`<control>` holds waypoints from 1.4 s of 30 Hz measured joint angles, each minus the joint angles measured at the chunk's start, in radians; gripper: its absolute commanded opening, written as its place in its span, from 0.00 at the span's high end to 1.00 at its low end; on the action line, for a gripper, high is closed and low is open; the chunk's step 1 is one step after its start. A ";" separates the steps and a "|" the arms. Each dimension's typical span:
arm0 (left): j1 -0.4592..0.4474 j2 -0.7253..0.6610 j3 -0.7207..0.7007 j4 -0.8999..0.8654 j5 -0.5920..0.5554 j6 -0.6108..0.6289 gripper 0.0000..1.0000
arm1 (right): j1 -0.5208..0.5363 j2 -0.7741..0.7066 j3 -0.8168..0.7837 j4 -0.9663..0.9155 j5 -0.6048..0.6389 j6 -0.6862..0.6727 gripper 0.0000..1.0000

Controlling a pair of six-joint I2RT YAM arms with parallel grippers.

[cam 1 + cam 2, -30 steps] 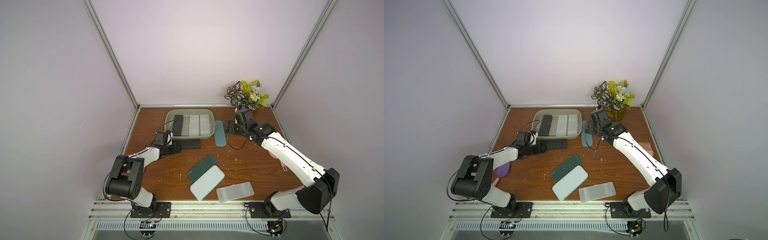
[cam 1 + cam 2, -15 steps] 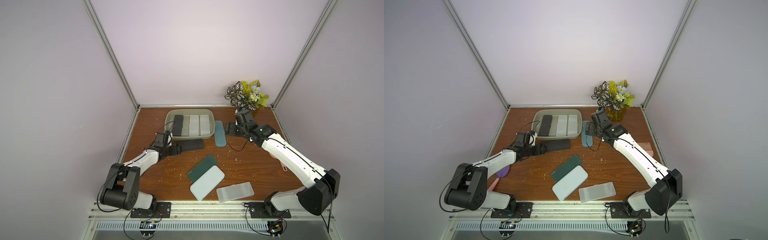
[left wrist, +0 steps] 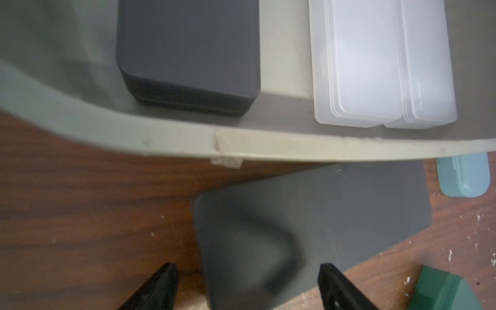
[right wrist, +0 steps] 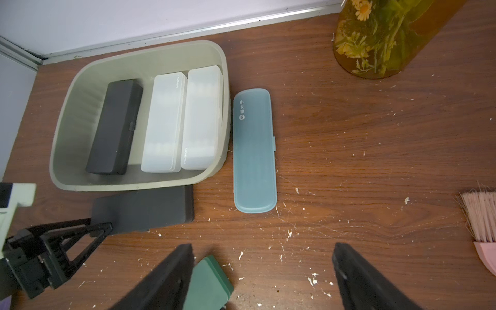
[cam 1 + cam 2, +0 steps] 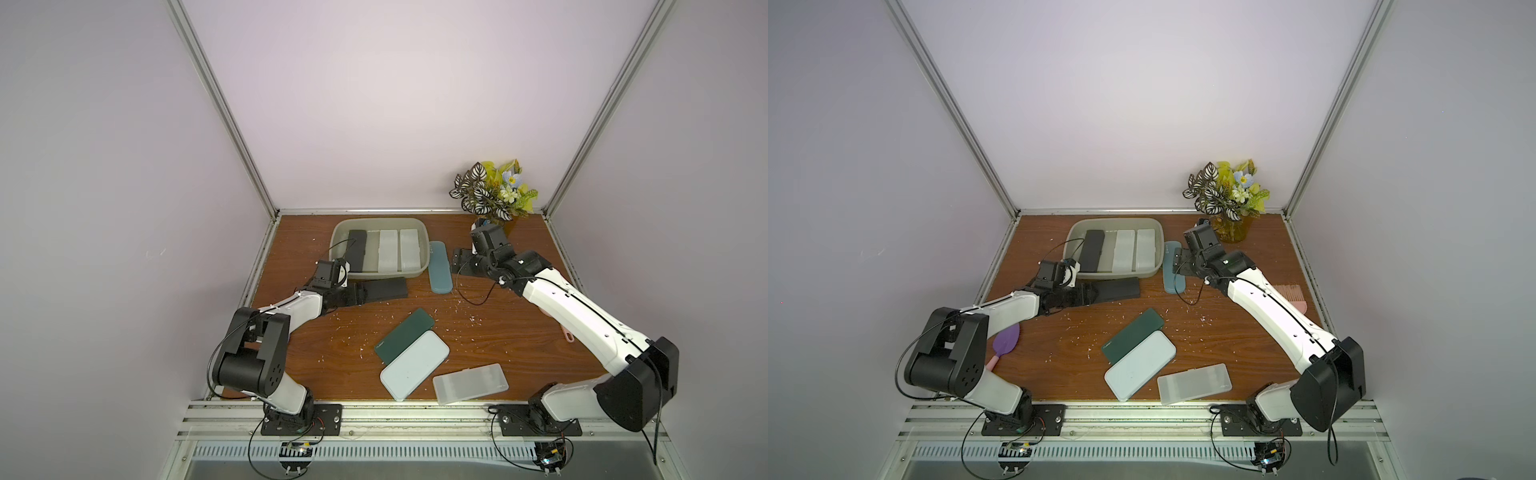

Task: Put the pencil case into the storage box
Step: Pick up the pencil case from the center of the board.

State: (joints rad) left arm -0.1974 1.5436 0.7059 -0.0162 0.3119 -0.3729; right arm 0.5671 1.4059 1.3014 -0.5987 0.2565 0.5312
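Brown wood worktop [image 5: 490, 345], walled on three sides. Two white-and-black arms reach in from the front rail.

Storage box [image 5: 382, 275], grey-green, sits at the back, left of centre. Inside, lying lengthwise: a black case [image 5: 356, 254] on the left, then a gap, then two frosted clear cases [image 5: 388, 255] [image 5: 409, 253] side by side on the right.

Plant in an amber vase [image 5: 1227, 199] stands in the back right corner.

Pale blue case [image 5: 414, 365] and dark green case [image 5: 404, 340] lie mid-worktop, diagonal, with their long sides touching. Frosted flat case [image 5: 470, 383] lies near the front edge, just right of them.

Teal case [image 5: 439, 268] lies flat just beside the box's right wall, parallel to it.

Dark grey pencil case [image 5: 384, 288] lies flat on the worktop, outside the box, right along its front wall.

Pink brush [image 5: 1293, 297] lies at the right edge, partly behind the right arm. Purple brush [image 5: 1005, 340] lies at the left, beside the left arm.

Left claw [image 3: 247, 265] is low at the left end of the dark grey pencil case. It is released: the fingers are spread on either side of that end, and wood shows between one finger and the case edge.

Right claw [image 4: 263, 245] is released and spread wide with nothing between the fingers. It hangs just right of the teal case in a top view [image 5: 460, 262].

White crumbs are scattered over the wood.
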 measured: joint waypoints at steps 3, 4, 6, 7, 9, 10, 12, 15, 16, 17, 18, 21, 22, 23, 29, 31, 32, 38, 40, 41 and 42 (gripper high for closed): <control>-0.041 -0.051 -0.051 0.014 0.009 -0.019 0.18 | 0.000 0.000 -0.007 0.009 -0.004 0.000 0.12; -0.055 -0.076 -0.071 0.015 0.016 -0.028 0.18 | 0.000 0.000 -0.007 0.010 -0.004 0.000 0.12; -0.076 -0.132 -0.108 0.017 0.027 -0.044 0.18 | 0.000 0.000 -0.008 0.016 -0.007 0.000 0.12; -0.086 -0.159 -0.123 0.017 0.035 -0.053 0.18 | 0.000 -0.002 -0.011 0.021 -0.008 0.000 0.12; -0.099 -0.209 -0.141 0.013 0.047 -0.066 0.18 | 0.000 -0.008 -0.019 0.026 -0.008 0.000 0.12; -0.102 -0.232 -0.145 0.009 0.050 -0.069 0.18 | 0.000 -0.010 -0.023 0.026 -0.008 0.000 0.12; -0.104 -0.275 -0.145 -0.004 0.050 -0.070 0.17 | 0.000 -0.011 -0.023 0.027 -0.009 0.000 0.12; -0.104 -0.332 -0.128 -0.058 0.032 -0.063 0.16 | 0.000 -0.011 -0.023 0.028 -0.011 0.000 0.12; -0.104 -0.343 -0.111 -0.085 0.019 -0.055 0.15 | 0.000 -0.011 -0.023 0.028 -0.012 0.000 0.12; -0.105 -0.344 -0.086 -0.114 0.011 -0.041 0.15 | 0.000 -0.011 -0.023 0.028 -0.012 0.000 0.12; -0.110 -0.340 -0.051 -0.147 -0.006 -0.016 0.15 | 0.000 -0.011 -0.023 0.028 -0.015 0.000 0.12; -0.140 -0.275 0.100 -0.265 -0.064 0.084 0.12 | 0.000 -0.011 -0.023 0.029 -0.026 -0.002 0.11; -0.154 -0.244 0.150 -0.293 -0.075 0.121 0.12 | 0.000 -0.012 -0.024 0.032 -0.027 -0.005 0.11; -0.166 -0.209 0.201 -0.323 -0.080 0.158 0.12 | 0.000 -0.015 -0.029 0.042 -0.033 -0.011 0.11; -0.188 -0.056 0.363 -0.458 -0.078 0.344 0.12 | 0.000 -0.063 -0.087 0.074 -0.057 -0.033 0.11; -0.190 -0.016 0.386 -0.491 -0.077 0.387 0.11 | 0.000 -0.066 -0.089 0.079 -0.057 -0.039 0.11; -0.191 0.005 0.396 -0.506 -0.078 0.407 0.11 | 0.000 -0.066 -0.089 0.081 -0.057 -0.042 0.11; -0.217 0.117 0.436 -0.553 -0.079 0.491 0.09 | -0.001 -0.066 -0.089 0.083 -0.057 -0.055 0.10; -0.228 0.149 0.452 -0.560 -0.080 0.510 0.08 | -0.001 -0.066 -0.089 0.084 -0.057 -0.058 0.10; -0.232 0.164 0.460 -0.564 -0.082 0.517 0.08 | -0.001 -0.065 -0.089 0.084 -0.057 -0.060 0.10; -0.237 0.178 0.468 -0.565 -0.085 0.524 0.08 | -0.002 -0.065 -0.089 0.084 -0.057 -0.061 0.10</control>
State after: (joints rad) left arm -0.4343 1.7218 1.1744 -0.5812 0.2268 0.1513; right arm 0.5652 1.3407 1.2129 -0.5148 0.1997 0.4702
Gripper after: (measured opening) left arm 0.918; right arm 0.896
